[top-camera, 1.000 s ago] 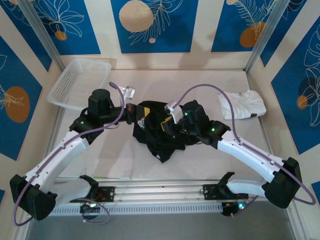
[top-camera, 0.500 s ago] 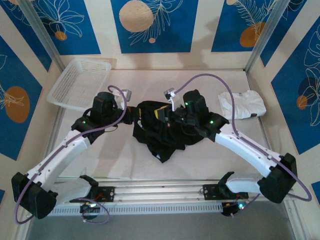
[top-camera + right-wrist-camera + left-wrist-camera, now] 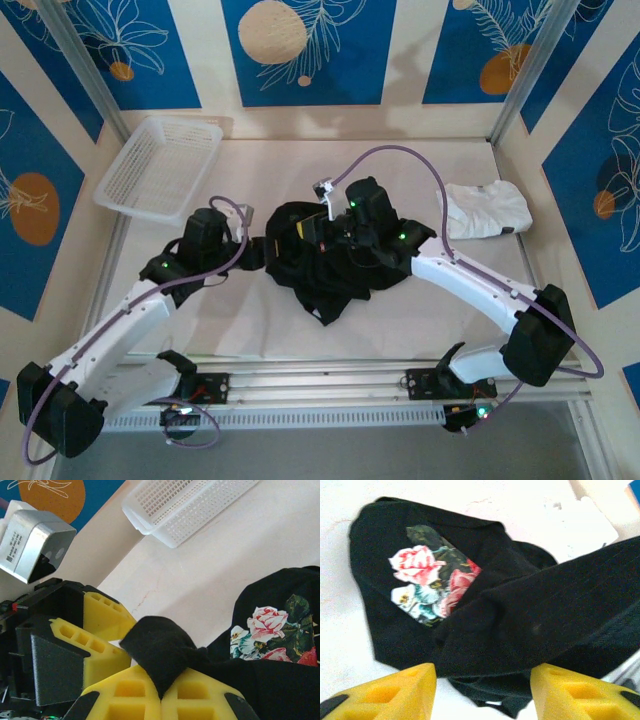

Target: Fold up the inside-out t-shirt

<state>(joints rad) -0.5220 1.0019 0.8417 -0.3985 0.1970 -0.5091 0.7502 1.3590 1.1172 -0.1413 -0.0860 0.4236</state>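
Black t-shirt point(image 3: 320, 265) is bunched at mid-tabletop point(image 3: 290, 165). A cloth tuft is clamped in the right jaws. Left jaws are parted and empty at the shirt's left side. The tuft should be lifted steadily so layers get spread before folding.

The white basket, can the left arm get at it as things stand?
Probably yes: the basket sits on that arm's side, bare table lies between them, and the left fingers stand open.
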